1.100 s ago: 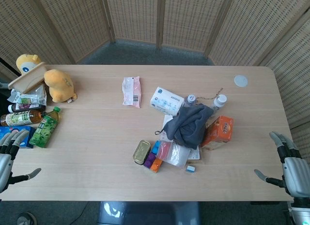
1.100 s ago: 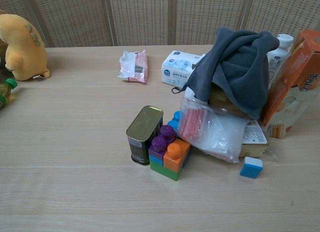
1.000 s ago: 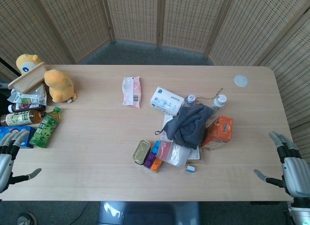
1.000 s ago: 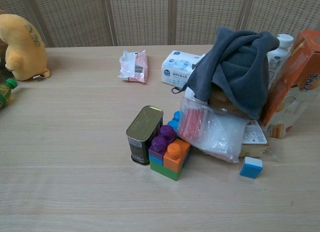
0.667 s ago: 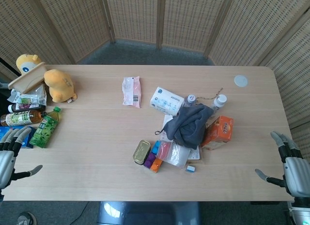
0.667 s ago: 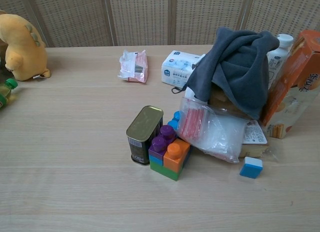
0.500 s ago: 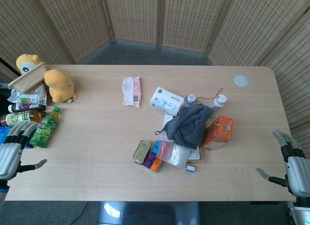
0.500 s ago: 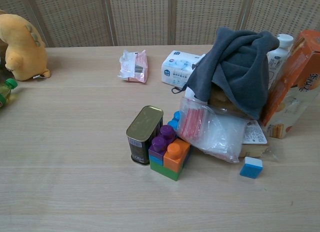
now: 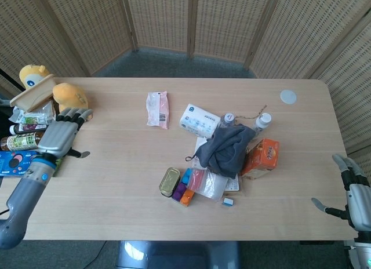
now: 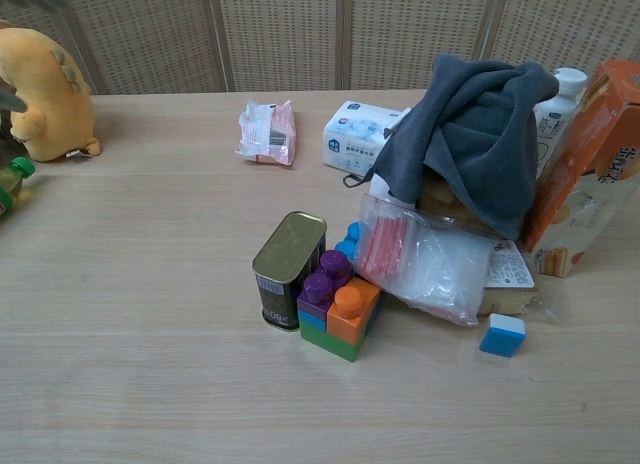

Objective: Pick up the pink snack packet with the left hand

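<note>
The pink snack packet (image 9: 157, 109) (image 10: 268, 131) lies flat on the far middle of the wooden table (image 9: 122, 182), nothing touching it. My left hand (image 9: 59, 135) hovers over the table's left side, fingers spread and empty, well to the left of the packet. In the chest view only a dark sliver of it shows at the top left corner. My right hand (image 9: 356, 200) hangs off the table's right edge, fingers apart, holding nothing.
Yellow plush toys (image 9: 68, 101), bottles (image 9: 24, 141) and packets crowd the left edge. A white tissue pack (image 9: 199, 120) lies right of the packet. A grey cloth (image 9: 227, 147), orange box (image 9: 262, 156), tin can (image 9: 169, 181) and toy blocks (image 9: 183, 191) cluster mid-table.
My left hand has moved from the front left corner inward over the table, now covering the green bottle. My right hand drifted slightly outward. The packet has not moved.
</note>
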Tool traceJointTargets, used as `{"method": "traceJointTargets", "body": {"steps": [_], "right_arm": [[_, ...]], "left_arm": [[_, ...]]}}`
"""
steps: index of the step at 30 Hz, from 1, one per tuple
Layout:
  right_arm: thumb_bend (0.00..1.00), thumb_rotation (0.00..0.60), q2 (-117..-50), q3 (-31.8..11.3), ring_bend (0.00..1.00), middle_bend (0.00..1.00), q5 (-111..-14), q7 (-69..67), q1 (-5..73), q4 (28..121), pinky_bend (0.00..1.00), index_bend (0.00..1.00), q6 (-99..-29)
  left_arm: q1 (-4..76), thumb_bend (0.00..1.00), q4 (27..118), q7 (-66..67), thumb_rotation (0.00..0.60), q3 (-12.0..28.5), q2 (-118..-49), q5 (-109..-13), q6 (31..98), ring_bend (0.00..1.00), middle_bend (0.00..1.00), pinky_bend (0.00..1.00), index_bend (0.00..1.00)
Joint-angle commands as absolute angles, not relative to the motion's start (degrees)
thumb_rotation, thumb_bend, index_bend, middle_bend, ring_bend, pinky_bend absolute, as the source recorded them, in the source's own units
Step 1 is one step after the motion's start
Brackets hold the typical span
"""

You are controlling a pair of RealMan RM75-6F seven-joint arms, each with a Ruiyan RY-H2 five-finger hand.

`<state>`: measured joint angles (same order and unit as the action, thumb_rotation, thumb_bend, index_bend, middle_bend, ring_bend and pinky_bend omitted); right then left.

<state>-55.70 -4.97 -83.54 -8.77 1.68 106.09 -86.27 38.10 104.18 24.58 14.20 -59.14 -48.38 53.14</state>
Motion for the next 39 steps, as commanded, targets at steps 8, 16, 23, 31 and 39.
{"method": "traceJointTargets", "body": {"steps": [8, 16, 23, 31, 39], "right_arm": [[0.00, 0.599, -55.6, -6.2, 0.00, 0.00, -80.3, -11.2, 2.2, 104.2, 0.00, 0.00, -84.4], [0.00, 0.599, -55.5, -6.9, 0.00, 0.00, -78.3, -12.6, 2.5, 103.1, 0.00, 0.00, -83.3], [0.00, 0.599, -55.7, -7.2, 0.00, 0.00, -77.3, -12.5, 2.6, 102.5, 0.00, 0.00, -82.8], [0.00, 0.599, -55.6, -7.8, 0.00, 0.00, -76.1, -13.3, 2.6, 101.7, 0.00, 0.00, -82.3], [0.00, 0.597, -55.7, -8.3, 0.00, 0.00, -75.0, -13.6, 2.5, 101.2, 0.00, 0.00, -82.2]], "left_arm": [[62.8, 0.02, 77.9, 47.0, 0.600, 11.6, -80.5, -27.6, 47.0, 0.00, 0.00, 0.00, 0.00], [65.1, 0.02, 59.7, 43.4, 0.600, 8.9, -92.0, -34.3, 40.9, 0.00, 0.00, 0.00, 0.00], [68.7, 0.02, 46.8, 42.5, 0.600, 9.8, -100.3, -32.7, 34.6, 0.00, 0.00, 0.00, 0.00], [73.0, 0.02, 32.8, 42.4, 0.600, 11.5, -109.6, -29.8, 27.9, 0.00, 0.00, 0.00, 0.00], [75.2, 0.02, 19.9, 39.3, 0.600, 13.4, -117.2, -30.9, 20.7, 0.00, 0.00, 0.00, 0.00]]}}
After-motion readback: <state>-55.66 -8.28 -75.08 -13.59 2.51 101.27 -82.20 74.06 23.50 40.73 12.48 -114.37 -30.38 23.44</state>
